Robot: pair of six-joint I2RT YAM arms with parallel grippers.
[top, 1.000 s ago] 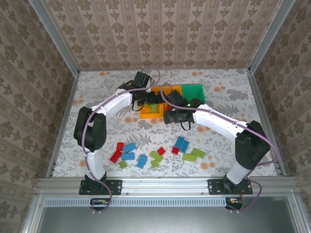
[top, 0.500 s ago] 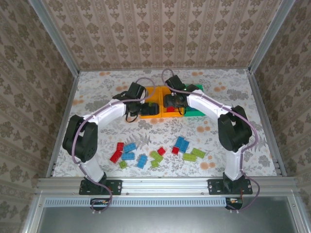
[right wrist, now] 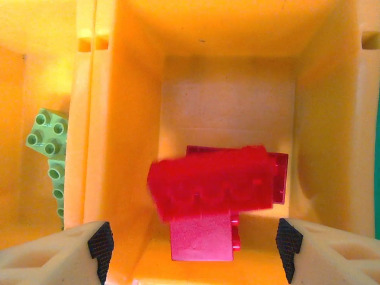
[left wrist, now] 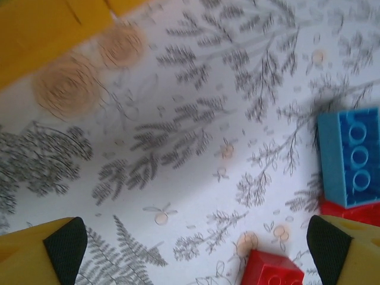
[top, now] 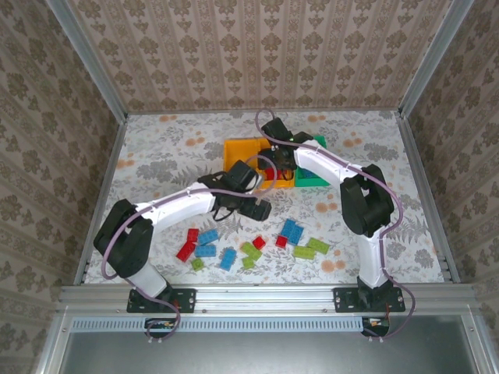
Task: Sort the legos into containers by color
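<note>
Overhead, left arm (top: 175,209) laid low and long from its base toward mid-tabletop (top: 156,156). At its end, the left gripper (top: 260,209), just short of the containers; jaws released wide, grasping nothing, over bare surface near a blue brick (left wrist: 350,160) and a loose red brick (left wrist: 273,270).

Right arm (top: 327,167) folded up and back, right gripper (top: 273,160) pointing down at a slant into the middle orange bin (right wrist: 309,119). Jaws parted, clear of the blurred red brick (right wrist: 211,187) overlapping another red piece inside.

Next door, lime green bricks (right wrist: 47,142) in the left orange bin (top: 234,144); green bin (top: 312,179) beyond on the right.

Half a second ago, left gripper up at the bins' front edge, now drawn back toward the loose legos (top: 249,245). A second ago, right arm stretched in front of the bins, now over them.

Underneath, white tabletop printed with grey foliage and orange blossoms; around it, damask wallpaper (top: 257,47) and aluminium frame (top: 265,296).
</note>
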